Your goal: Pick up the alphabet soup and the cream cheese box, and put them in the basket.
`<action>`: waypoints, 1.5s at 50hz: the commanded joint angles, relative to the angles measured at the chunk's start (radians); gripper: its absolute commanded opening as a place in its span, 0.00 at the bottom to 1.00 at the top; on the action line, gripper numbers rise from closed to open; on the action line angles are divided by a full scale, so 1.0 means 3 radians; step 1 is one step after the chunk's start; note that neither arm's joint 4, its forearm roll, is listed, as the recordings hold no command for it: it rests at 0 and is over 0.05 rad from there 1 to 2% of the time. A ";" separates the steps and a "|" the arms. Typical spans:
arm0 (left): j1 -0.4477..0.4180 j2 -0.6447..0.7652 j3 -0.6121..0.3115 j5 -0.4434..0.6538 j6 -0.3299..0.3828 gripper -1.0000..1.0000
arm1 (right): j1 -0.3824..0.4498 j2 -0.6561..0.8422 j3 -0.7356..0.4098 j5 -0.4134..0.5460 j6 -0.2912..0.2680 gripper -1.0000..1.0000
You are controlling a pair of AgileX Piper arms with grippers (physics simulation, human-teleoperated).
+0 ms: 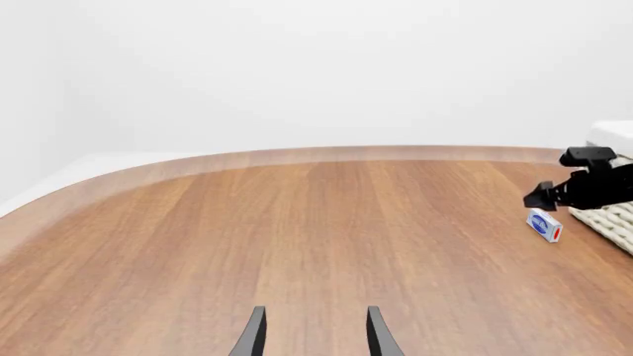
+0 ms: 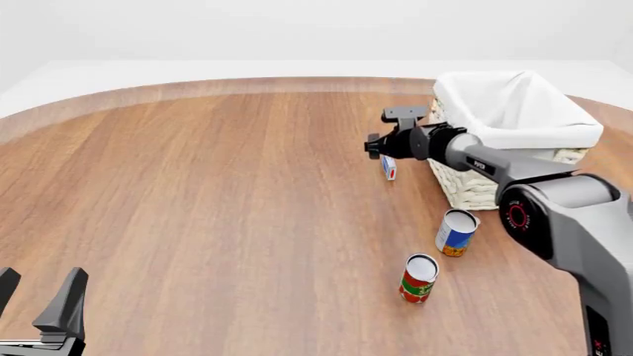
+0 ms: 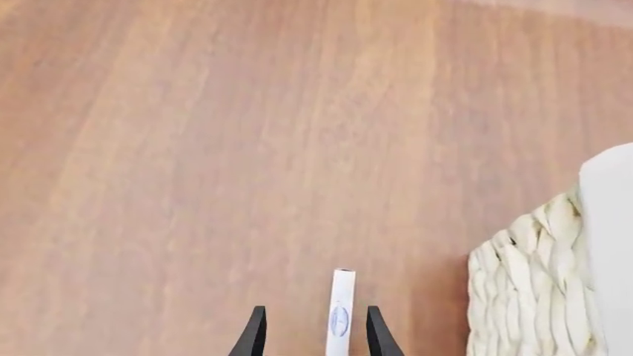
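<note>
Between my right gripper's (image 3: 311,334) spread fingers stands the cream cheese box (image 3: 340,315), unclamped, beside the basket (image 3: 524,289). My left gripper (image 1: 314,334) hangs open.

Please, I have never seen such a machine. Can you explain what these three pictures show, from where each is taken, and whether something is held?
These are simulator renders of two robot arms at a wooden table. The front view looks down from above and behind the arms. The other two come from cameras behind each gripper, looking along its fingers.

The right gripper reaches forward over the cream cheese box, which stands on its thin edge beside the basket. In the right wrist view the box sits between the open fingers, not yet gripped. The left gripper is open and holds nothing.

Nearer the arms stand the alphabet soup and a red and green can. Nothing is seen in the basket.
</note>
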 commanded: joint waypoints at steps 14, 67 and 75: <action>0.0000 0.0000 0.0000 0.0000 0.0000 1.00 | -0.0017 0.0203 -0.0061 0.0010 -0.0017 1.00; 0.0000 0.0000 0.0000 0.0000 0.0000 1.00 | 0.0147 -0.0335 0.0494 -0.0217 0.0160 0.00; 0.0000 0.0000 0.0000 0.0000 0.0000 1.00 | 0.0126 -0.0513 0.0618 -0.0262 0.0187 0.00</action>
